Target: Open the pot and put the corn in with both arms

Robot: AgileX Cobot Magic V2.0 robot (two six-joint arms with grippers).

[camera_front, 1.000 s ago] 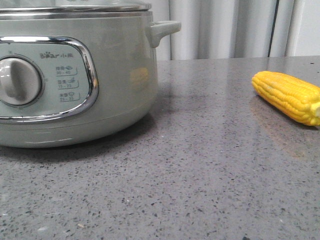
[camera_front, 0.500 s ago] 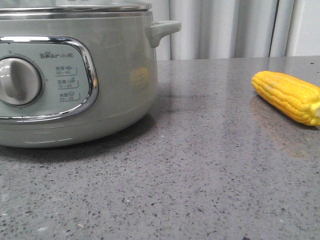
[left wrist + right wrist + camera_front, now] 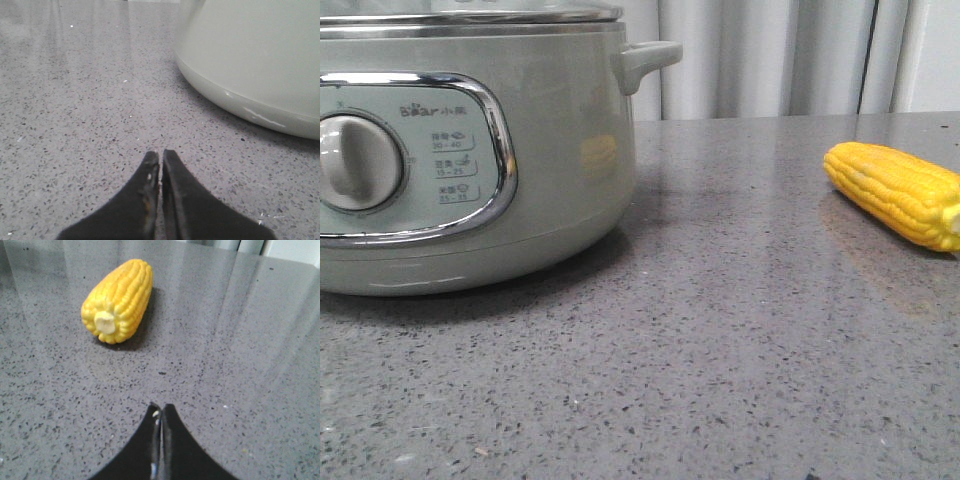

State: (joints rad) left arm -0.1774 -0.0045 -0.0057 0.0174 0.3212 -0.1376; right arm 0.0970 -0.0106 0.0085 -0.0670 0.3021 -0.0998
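The pale grey-green pot (image 3: 550, 150) stands at the left of the front view with its lid (image 3: 470, 15) on, its dial (image 3: 358, 162) and chrome-framed panel facing me. Its lower wall also shows in the left wrist view (image 3: 255, 60). The yellow corn (image 3: 895, 192) lies on the table at the right; in the right wrist view (image 3: 117, 300) its stub end faces the camera. My left gripper (image 3: 160, 156) is shut and empty, low over the table beside the pot. My right gripper (image 3: 161, 409) is shut and empty, a short way from the corn. Neither gripper shows in the front view.
The grey speckled stone table (image 3: 720, 350) runs across all views. Pale curtains (image 3: 770, 55) hang behind the table's far edge. The pot's stubby side handle (image 3: 645, 60) sticks out towards the right.
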